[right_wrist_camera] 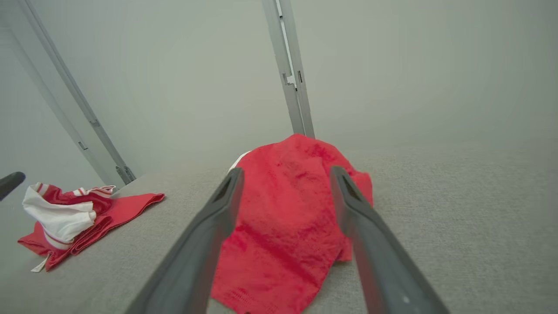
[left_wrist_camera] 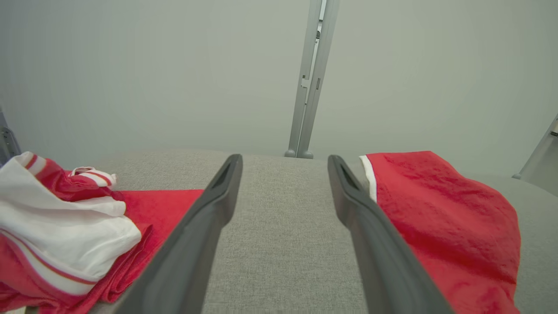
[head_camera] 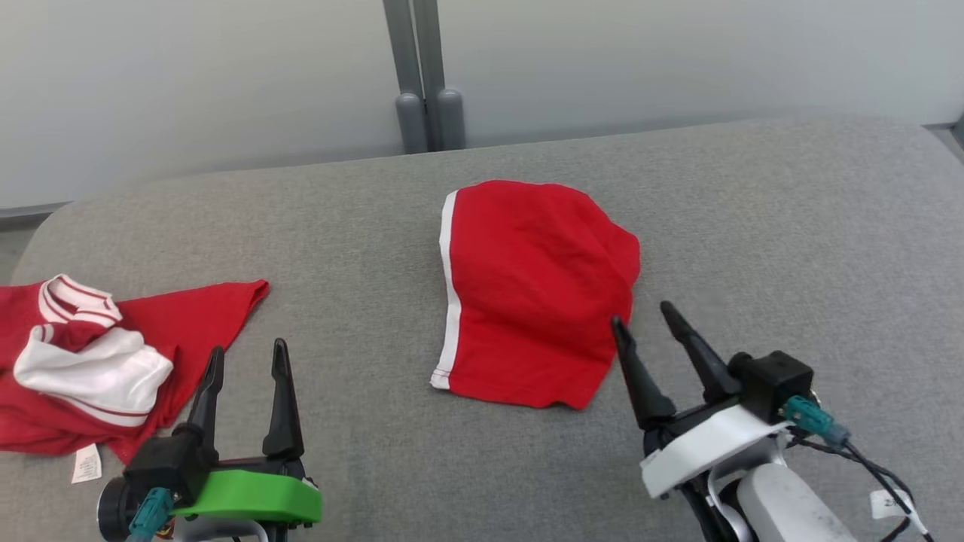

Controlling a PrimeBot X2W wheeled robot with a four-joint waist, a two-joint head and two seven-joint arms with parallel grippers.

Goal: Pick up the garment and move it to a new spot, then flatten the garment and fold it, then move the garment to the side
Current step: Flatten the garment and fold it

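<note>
The folded red garment [head_camera: 527, 293] lies at the middle of the table [head_camera: 791, 226], long axis pointing away from me. Its near corner is just beside my right fingers [head_camera: 631, 354]. These and my left fingers [head_camera: 279, 391] stand wide, empty.

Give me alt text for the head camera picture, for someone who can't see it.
A red garment with a white stripe lies in the middle of a grey padded surface. The open right pincer points at its near right edge; the open left pincer sits beside a crumpled red-and-white heap at the left.
</note>
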